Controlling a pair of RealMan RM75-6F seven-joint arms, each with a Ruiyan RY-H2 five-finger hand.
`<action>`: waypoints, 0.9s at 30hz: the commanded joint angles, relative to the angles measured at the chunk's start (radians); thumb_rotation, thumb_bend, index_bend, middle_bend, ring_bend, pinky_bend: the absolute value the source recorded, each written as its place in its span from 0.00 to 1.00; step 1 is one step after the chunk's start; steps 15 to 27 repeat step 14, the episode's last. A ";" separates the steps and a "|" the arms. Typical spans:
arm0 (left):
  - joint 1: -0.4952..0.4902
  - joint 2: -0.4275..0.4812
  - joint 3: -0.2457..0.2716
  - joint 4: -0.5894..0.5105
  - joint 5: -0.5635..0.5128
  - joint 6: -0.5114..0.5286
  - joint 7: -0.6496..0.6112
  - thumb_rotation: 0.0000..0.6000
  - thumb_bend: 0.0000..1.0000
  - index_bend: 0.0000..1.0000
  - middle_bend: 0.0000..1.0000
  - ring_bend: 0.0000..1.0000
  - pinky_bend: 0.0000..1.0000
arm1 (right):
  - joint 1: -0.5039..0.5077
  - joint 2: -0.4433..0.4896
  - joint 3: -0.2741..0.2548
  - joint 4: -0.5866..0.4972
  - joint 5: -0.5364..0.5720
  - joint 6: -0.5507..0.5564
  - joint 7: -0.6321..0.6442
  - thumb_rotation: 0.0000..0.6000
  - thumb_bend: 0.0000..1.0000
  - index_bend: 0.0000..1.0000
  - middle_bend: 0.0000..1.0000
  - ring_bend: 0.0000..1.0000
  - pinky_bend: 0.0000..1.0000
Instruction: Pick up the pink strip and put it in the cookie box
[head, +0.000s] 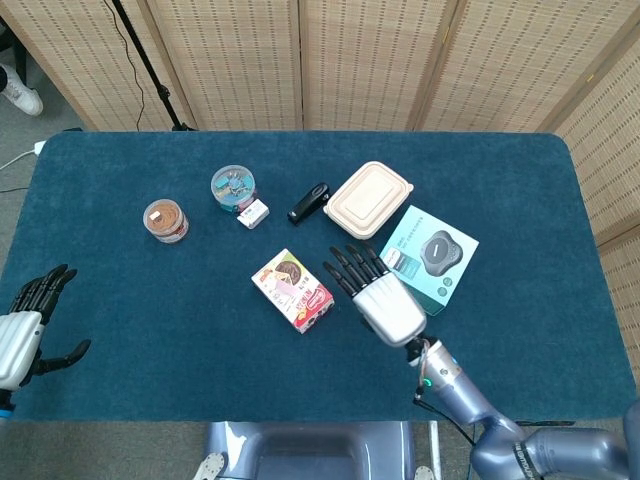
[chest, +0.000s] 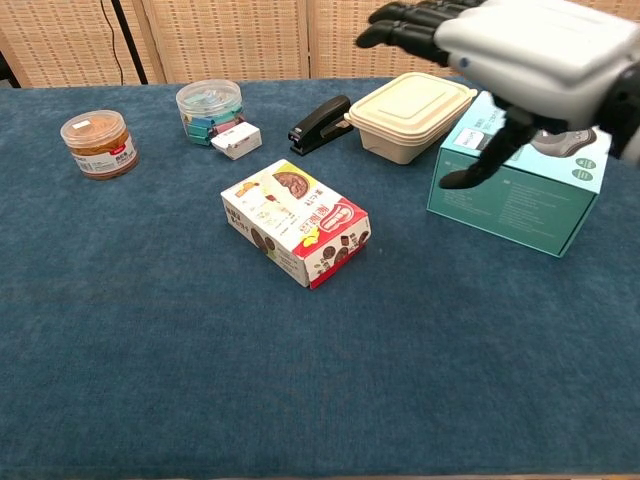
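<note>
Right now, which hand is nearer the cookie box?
Right. The right hand hangs open just off the cookie box, between it and the teal box. The left hand sits far off at the table's near-left edge.

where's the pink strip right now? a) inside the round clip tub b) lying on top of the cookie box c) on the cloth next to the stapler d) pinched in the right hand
b: the pink strip lies across the top face of the cookie box, while the right hand is off to the side, open and holding nothing.
</note>
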 joint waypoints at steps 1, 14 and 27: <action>0.044 -0.028 0.039 0.050 0.077 0.059 -0.035 1.00 0.26 0.00 0.00 0.00 0.00 | -0.101 0.106 -0.063 0.024 -0.093 0.099 0.169 1.00 0.00 0.00 0.00 0.00 0.00; 0.092 -0.100 0.070 0.126 0.149 0.123 0.010 1.00 0.21 0.00 0.00 0.00 0.00 | -0.375 0.164 -0.143 0.311 -0.151 0.336 0.614 1.00 0.00 0.00 0.00 0.00 0.00; 0.092 -0.100 0.070 0.126 0.149 0.123 0.010 1.00 0.21 0.00 0.00 0.00 0.00 | -0.375 0.164 -0.143 0.311 -0.151 0.336 0.614 1.00 0.00 0.00 0.00 0.00 0.00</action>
